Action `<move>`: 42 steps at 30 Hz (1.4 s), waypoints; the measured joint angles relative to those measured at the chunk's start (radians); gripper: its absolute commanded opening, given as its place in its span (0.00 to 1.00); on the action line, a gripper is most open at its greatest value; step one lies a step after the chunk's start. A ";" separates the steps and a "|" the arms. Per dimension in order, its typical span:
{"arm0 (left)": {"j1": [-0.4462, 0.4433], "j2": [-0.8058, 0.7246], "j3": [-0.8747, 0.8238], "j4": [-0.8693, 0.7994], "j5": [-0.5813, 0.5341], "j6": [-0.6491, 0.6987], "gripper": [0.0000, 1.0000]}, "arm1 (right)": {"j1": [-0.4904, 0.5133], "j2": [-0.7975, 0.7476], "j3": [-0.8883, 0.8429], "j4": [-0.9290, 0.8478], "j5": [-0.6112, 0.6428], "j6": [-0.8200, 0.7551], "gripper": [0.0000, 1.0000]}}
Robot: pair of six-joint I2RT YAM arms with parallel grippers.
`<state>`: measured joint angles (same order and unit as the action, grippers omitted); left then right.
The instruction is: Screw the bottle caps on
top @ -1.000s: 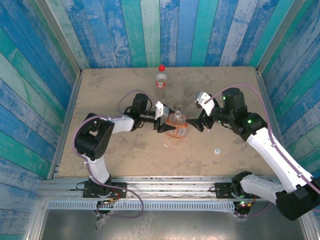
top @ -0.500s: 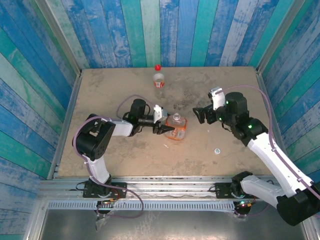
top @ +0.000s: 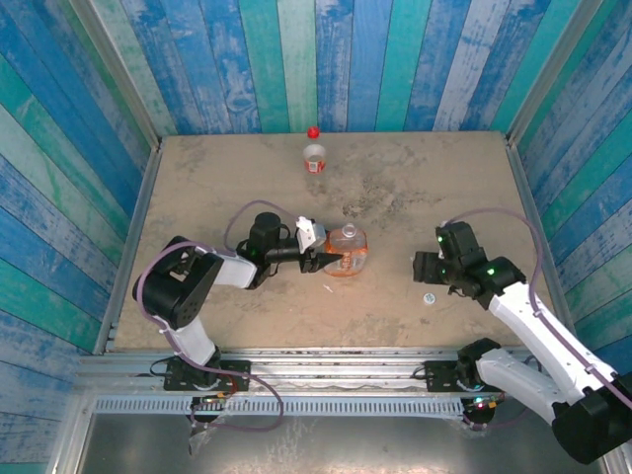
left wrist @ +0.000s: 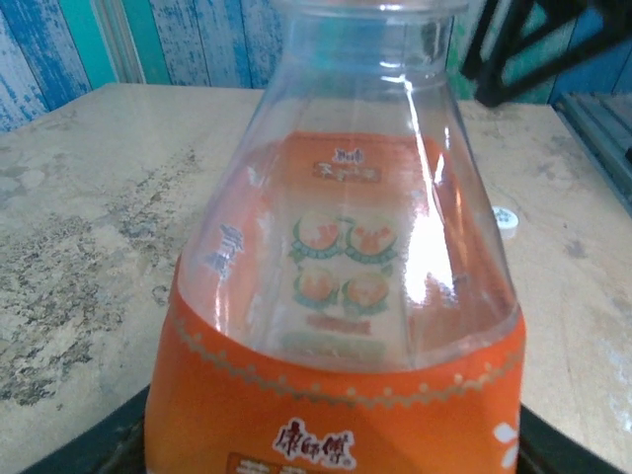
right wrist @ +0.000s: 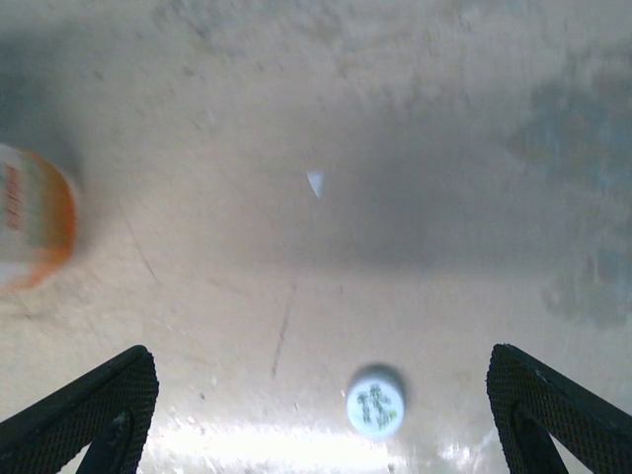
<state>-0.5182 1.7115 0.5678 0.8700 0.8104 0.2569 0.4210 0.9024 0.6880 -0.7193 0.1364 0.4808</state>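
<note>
The wider bottle point(top: 348, 251) with the orange label stands uncapped mid-table, and looms large in the left wrist view point(left wrist: 336, 296). My left gripper point(top: 329, 260) point(left wrist: 332, 456) is closing on its orange lower part, one finger on each side. The white cap point(top: 430, 297) point(right wrist: 375, 403) point(left wrist: 505, 219) lies flat on the table to the right. My right gripper point(top: 425, 269) point(right wrist: 321, 425) hangs open above it, the cap between its spread fingers. The slim bottle point(top: 315, 158) stands at the back, its red cap point(top: 313, 131) on.
Blue and green plank walls enclose the table point(top: 227, 188) on three sides. The orange bottle's edge point(right wrist: 30, 232) shows at the left of the right wrist view. A small white scrap point(top: 329, 289) lies near the orange bottle.
My right gripper has pulled away from the orange bottle's neck, moving right and toward the near edge to hover over the white cap. The left gripper has closed in on the bottle.
</note>
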 measured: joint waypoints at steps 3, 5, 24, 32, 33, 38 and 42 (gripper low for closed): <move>-0.005 0.000 -0.003 0.013 -0.012 -0.004 0.58 | 0.000 -0.010 -0.036 -0.025 0.002 0.045 0.88; -0.007 0.000 -0.003 0.016 -0.017 -0.004 0.58 | 0.000 -0.011 -0.046 -0.037 0.005 0.064 0.88; -0.007 -0.002 -0.090 0.132 -0.043 -0.071 0.58 | 0.000 0.185 -0.114 0.012 -0.010 0.134 0.58; -0.007 -0.003 -0.096 0.141 -0.047 -0.076 0.58 | 0.000 0.249 -0.144 0.068 -0.019 0.145 0.49; -0.007 -0.003 -0.096 0.140 -0.047 -0.076 0.58 | 0.000 0.253 -0.146 0.074 -0.022 0.147 0.48; -0.007 -0.003 -0.094 0.139 -0.047 -0.078 0.57 | 0.000 0.278 -0.148 0.101 -0.029 0.148 0.43; -0.007 -0.003 -0.093 0.138 -0.047 -0.079 0.57 | 0.000 0.286 -0.157 0.116 -0.029 0.148 0.40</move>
<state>-0.5255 1.7081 0.4744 1.0080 0.7639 0.1783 0.4210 1.1889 0.5308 -0.6033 0.1074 0.6289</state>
